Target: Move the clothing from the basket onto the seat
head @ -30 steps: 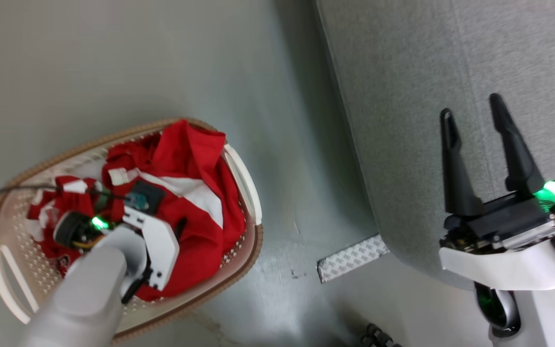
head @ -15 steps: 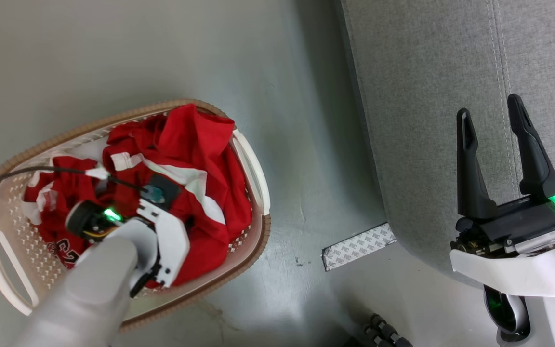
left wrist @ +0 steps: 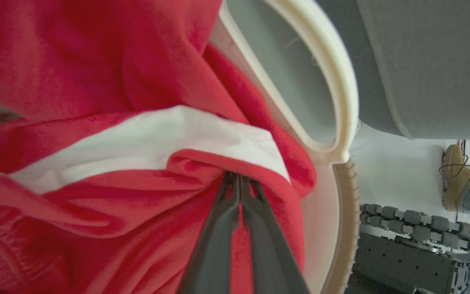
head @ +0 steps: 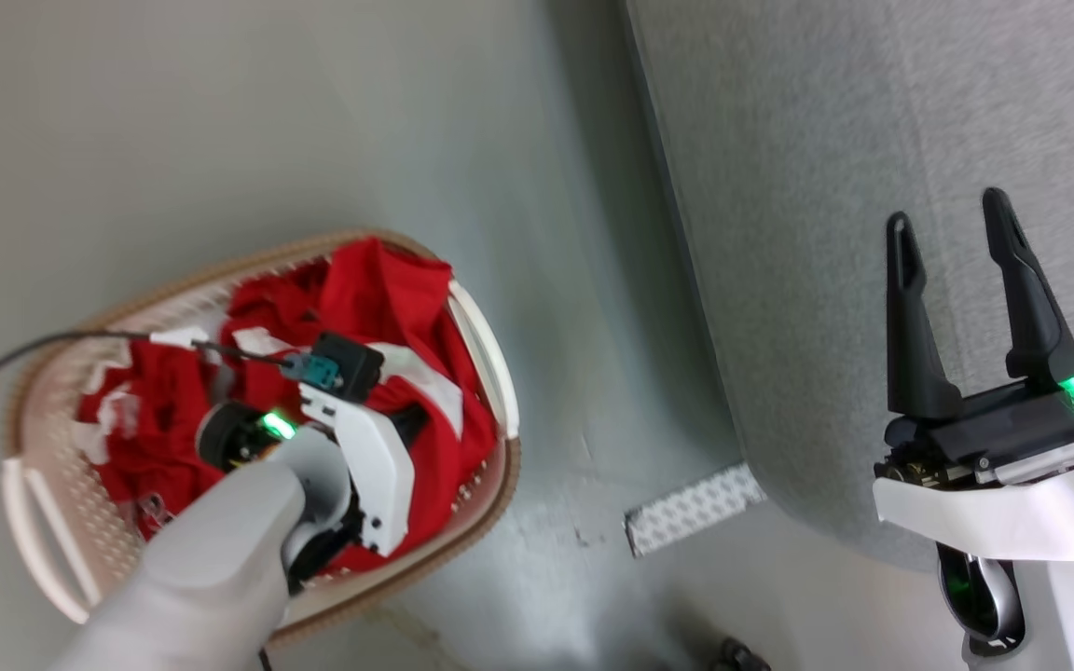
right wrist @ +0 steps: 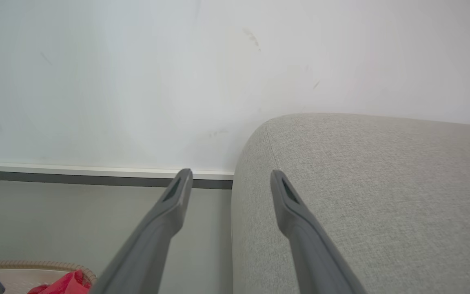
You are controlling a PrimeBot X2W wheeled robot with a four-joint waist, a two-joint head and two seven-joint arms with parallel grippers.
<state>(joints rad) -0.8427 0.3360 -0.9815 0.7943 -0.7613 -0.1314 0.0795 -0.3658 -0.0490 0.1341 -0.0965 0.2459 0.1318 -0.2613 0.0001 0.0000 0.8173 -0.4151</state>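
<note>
Head view: red clothing [head: 378, 289] heaped in the basket [head: 486, 363] on the floor, just beside the seat [head: 826, 186].
Left wrist view: left gripper [left wrist: 238, 181] pinched tight on a red fold of clothing under a white stripe.
Right wrist view: right gripper [right wrist: 231, 175] spread wide, empty, by the seat's corner.

Red clothing [head: 388, 289] heaped in basket [head: 488, 345], left forearm [head: 211, 550] over it, right pincer [head: 945, 212] spread above grey seat [head: 826, 140].
</note>
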